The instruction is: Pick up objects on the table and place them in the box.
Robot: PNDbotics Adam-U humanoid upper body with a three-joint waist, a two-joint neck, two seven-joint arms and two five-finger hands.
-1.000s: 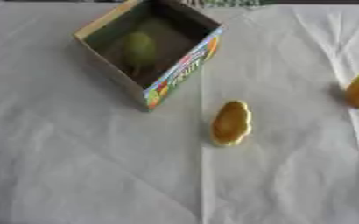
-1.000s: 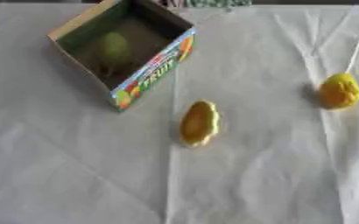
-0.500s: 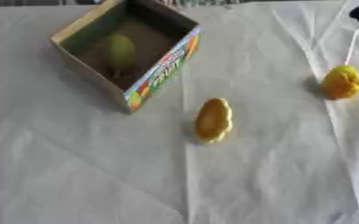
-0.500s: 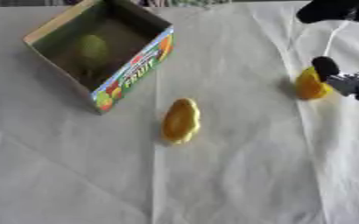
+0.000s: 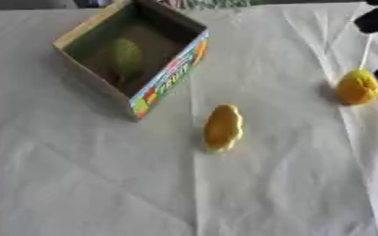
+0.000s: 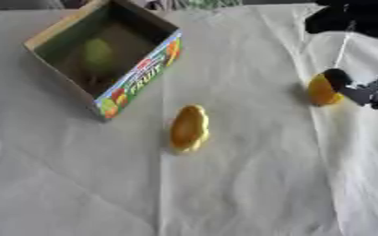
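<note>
An open cardboard box [image 5: 166,78] with a colourful fruit print stands at the upper left, and a green fruit [image 5: 126,56] lies inside it. A yellow oblong object [image 5: 223,127] lies on the white cloth in the middle, to the right of the box's near corner. A round yellow fruit [image 6: 321,90] sits at the right. My black right hand [image 6: 373,92] comes in from the right edge and overlaps that fruit's right side. Its arm [image 6: 355,17] shows dark in the upper right corner. My left hand appears in neither view.
A wrinkled white cloth [image 5: 103,184] covers the whole table. A thin white crease in the cloth runs down toward the round fruit. Some items show at the far edge behind the box, too small to make out.
The camera has shifted, so the whole picture moved. My right hand has come in from the right edge and now hovers well above the table, not touching the round yellow fruit. The box and oblong object have stayed put.
</note>
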